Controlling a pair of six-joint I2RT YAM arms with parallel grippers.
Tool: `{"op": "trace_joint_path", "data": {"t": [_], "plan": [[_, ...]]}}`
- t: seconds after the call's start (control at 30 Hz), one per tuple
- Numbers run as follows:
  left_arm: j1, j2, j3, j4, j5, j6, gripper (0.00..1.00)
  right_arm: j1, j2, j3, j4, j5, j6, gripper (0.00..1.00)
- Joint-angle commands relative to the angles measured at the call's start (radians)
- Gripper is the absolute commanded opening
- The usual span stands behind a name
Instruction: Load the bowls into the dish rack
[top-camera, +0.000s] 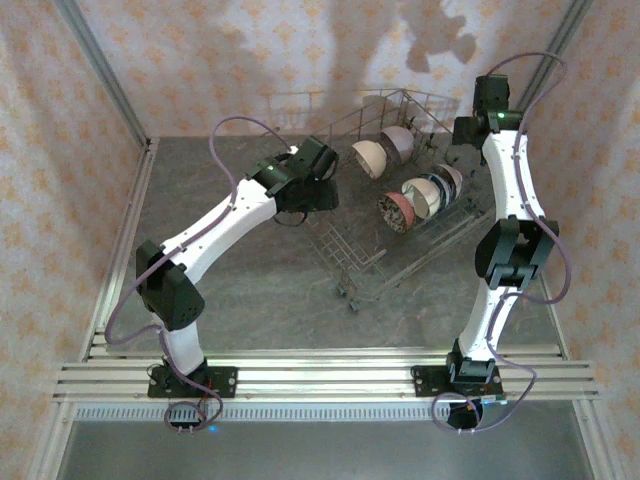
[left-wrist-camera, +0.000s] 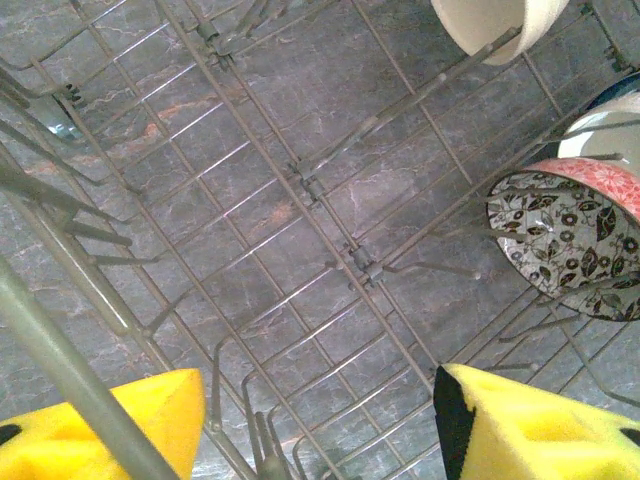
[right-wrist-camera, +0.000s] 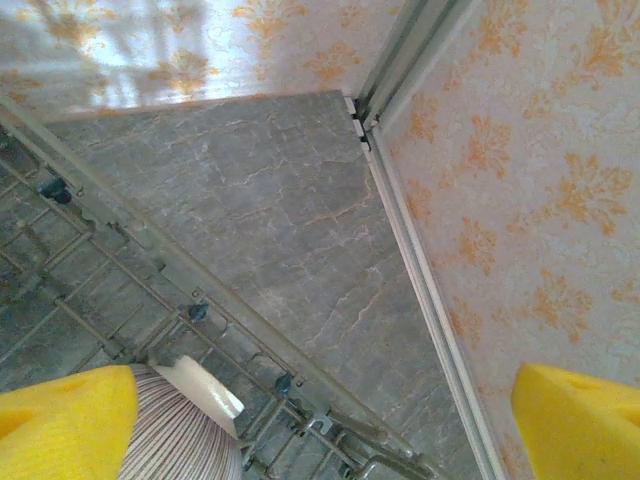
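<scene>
**6 bowls in the rack, both pincers spread**

Top cam: I count 6 bowls, all inside the 1 dish rack (top-camera: 352, 256). The rack sits skewed on the grey table (top-camera: 250, 290), toward the far right.

- **Far row, 2 bowls:** the cream bowl (top-camera: 368, 158) and the mauve bowl (top-camera: 401, 143) stand on edge, side by side.
- **Near row, 4 bowls:** the red-speckled bowl (top-camera: 397, 212), then the white bowl (top-camera: 427, 194), then a dark blue-and-white bowl (top-camera: 453, 180) and a pinkish one packed close behind.

My left pincer (left-wrist-camera: 320, 430) has its 2 yellow pads (left-wrist-camera: 100, 430) spread w/ nothing btwn them. It hangs over the rack's floor wires and tines (left-wrist-camera: 420, 268), on the rack's left part. On that wrist cam the red-speckled bowl shows a dark leaf print inside, at the right edge.

My right pincer (right-wrist-camera: 320, 430) is also spread wide and grips nothing. It is over the rack's far right rim, near the table corner. The ribbed mauve bowl sits just beside 1 pad; I can't tell if they touch.
</scene>
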Motion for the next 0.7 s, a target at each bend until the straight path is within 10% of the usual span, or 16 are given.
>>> {"op": "trace_joint_path", "data": {"t": [0.0, 0.67], "plan": [[0.04, 0.003, 0.028, 0.073, 0.02, -0.014, 0.59, -0.002, -0.003, -0.009, 0.017, -0.015, 0.012, 0.96], [0.287, 0.05, 0.077, 0.123, 0.12, 0.031, 0.39, -0.044, 0.092, 0.063, -0.052, -0.057, -0.008, 0.97]]}}
